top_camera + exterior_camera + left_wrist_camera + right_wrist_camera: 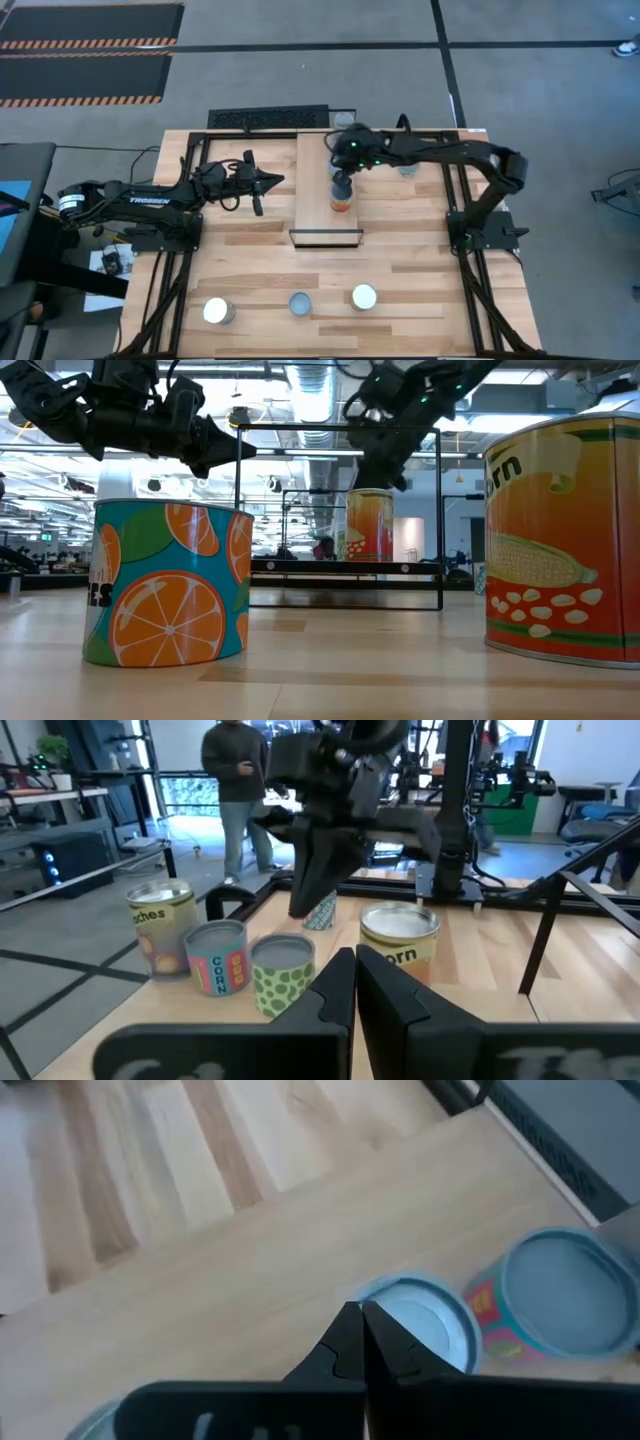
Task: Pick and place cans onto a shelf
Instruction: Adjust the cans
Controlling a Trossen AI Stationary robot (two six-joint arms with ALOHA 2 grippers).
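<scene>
The right gripper (342, 178) is seen over the shelf (325, 215), just above a can with an orange side (342, 200) that stands upright on the light board. Its fingers are pressed together with nothing between them, as the right wrist view shows: the two dark tips (358, 1342) meet above a round bluish lid (425, 1320). Just beside that lid, a second can with a blue top and a colourful label (562, 1292) is seen.

The left gripper (270, 181) is held in the air over the tabletop (250, 250), to the left of the shelf and apart from it. Its fingers (352, 990) are closed too, and nothing is gripped.

From table height, the can on the shelf (369, 525) is seen beneath the right arm, inside the black frame (340, 510).

Along the near edge of the table, three more cans stand upright in a row: a silver-topped one (216, 311), a bluish-grey one (300, 303) and another silver one (364, 296). In the low view an orange-fruit can (165, 582) and a corn can (565, 540) fill the foreground.

In the left wrist view, a corn can (400, 940) is flanked by a green spotted can (282, 975), a blue corn can (216, 957) and a peaches can (160, 927). A person (238, 780) stands in the room beyond.
</scene>
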